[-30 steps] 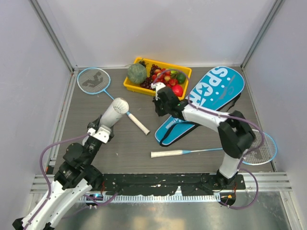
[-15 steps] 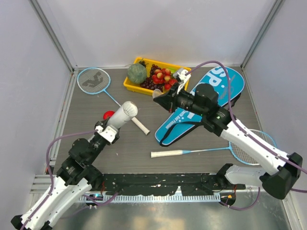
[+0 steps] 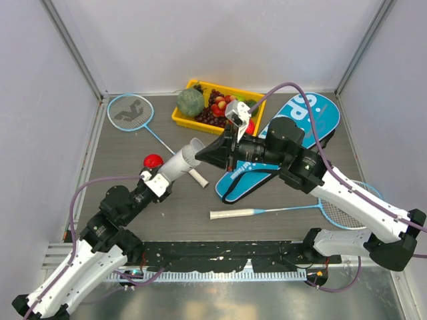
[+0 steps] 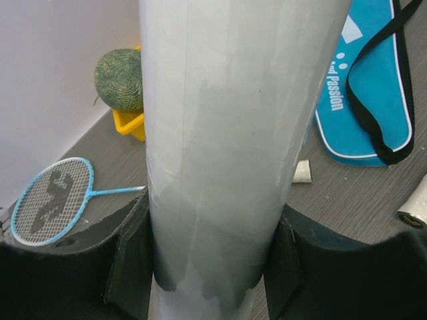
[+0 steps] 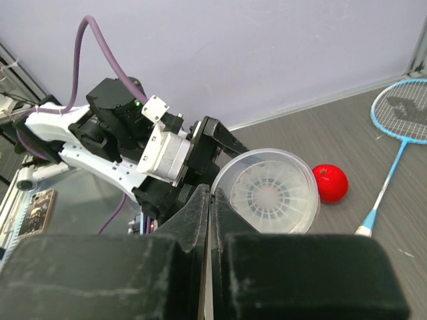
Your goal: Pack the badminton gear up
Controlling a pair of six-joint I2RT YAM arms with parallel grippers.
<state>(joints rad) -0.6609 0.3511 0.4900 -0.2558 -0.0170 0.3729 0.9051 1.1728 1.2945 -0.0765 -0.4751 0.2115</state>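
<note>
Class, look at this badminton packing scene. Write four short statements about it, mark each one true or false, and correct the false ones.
1. The left gripper is clamped on the white plastic tube. True.
2. The small red ball sits inside the tube. False: it lies on the dark table, left of the tube.
3. The right gripper is shut, close to the tube's open end. True.
4. Both light-blue-framed rackets are packed in the big blue racket-shaped bag. False: both lie on the table outside it, one at the far left, one near the right arm.
</note>
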